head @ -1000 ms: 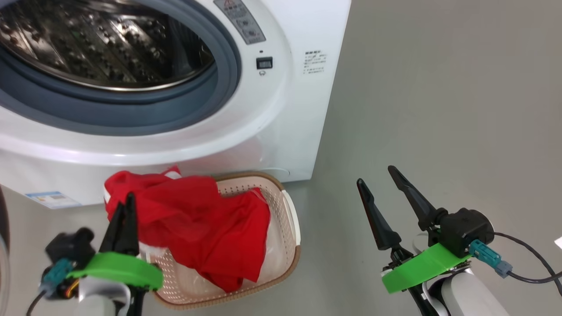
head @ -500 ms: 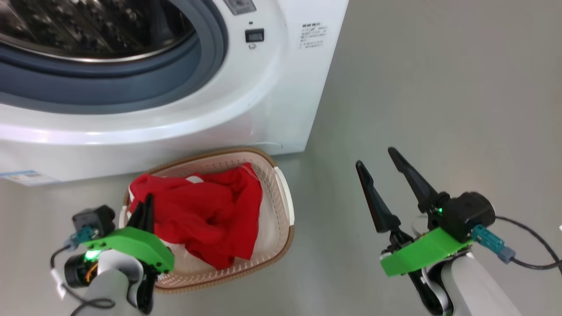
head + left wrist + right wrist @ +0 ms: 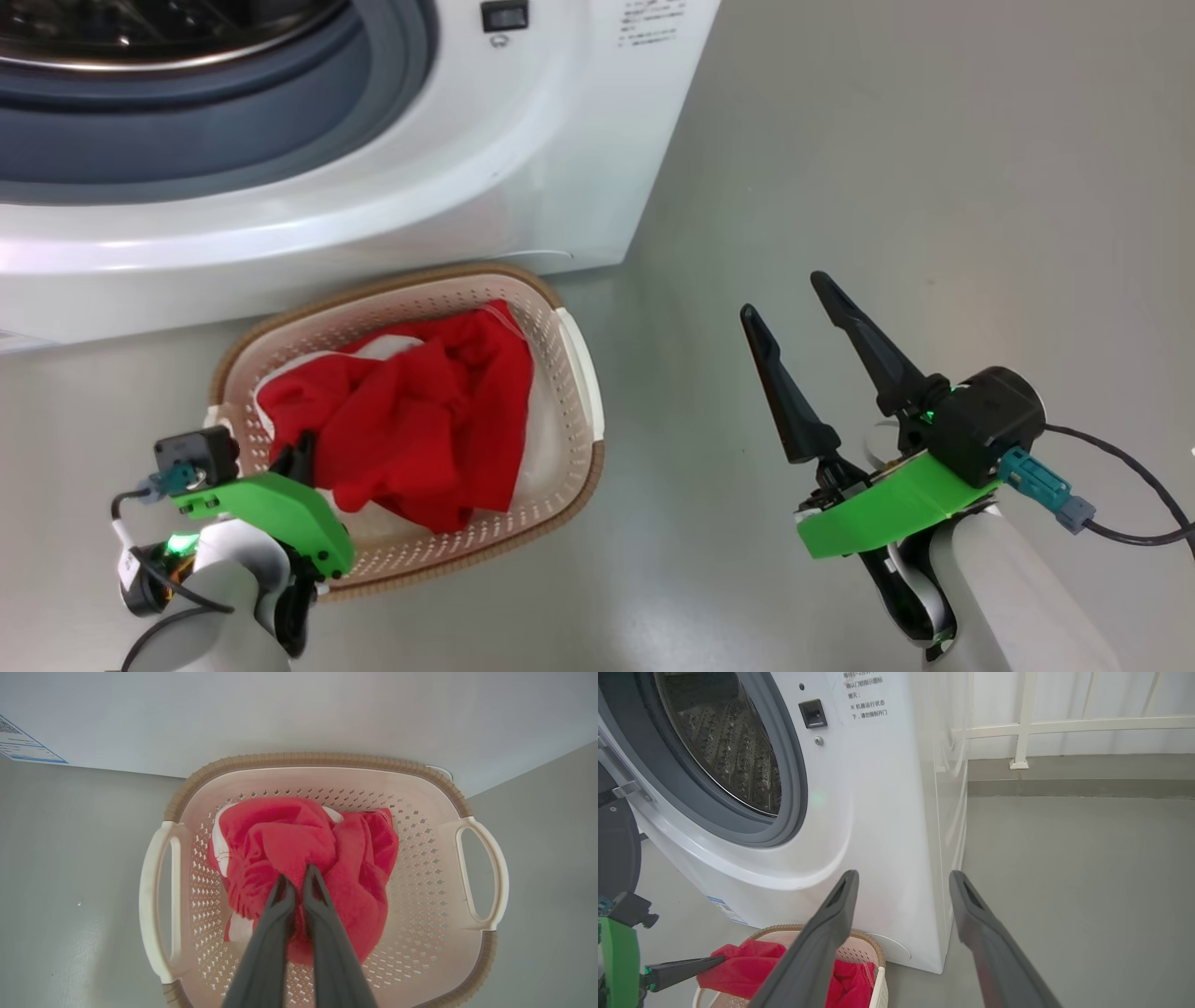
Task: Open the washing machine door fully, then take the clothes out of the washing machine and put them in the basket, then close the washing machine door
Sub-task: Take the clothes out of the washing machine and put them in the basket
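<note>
Left wrist view: the bright red soft fabric clothes (image 3: 280,830) lie bunched inside the cream perforated plastic basket (image 3: 317,759) with its brown woven-look rim. The left gripper (image 3: 297,877) is pinched on a fold of them. The basket sits just before the white boxy washing machine (image 3: 560,140), whose perforated steel drum (image 3: 724,742) looks empty where it shows. The right gripper (image 3: 786,297) hangs spread, holding nothing. Unloading seems done; letting go and closing the black-rimmed washing machine door (image 3: 614,858) remain.

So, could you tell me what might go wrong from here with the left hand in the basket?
The left hand is shut on the clothes inside the basket; lifting before opening could pull them out or tip the basket. Fabric bunched around its fingers may also snag on release.
</note>
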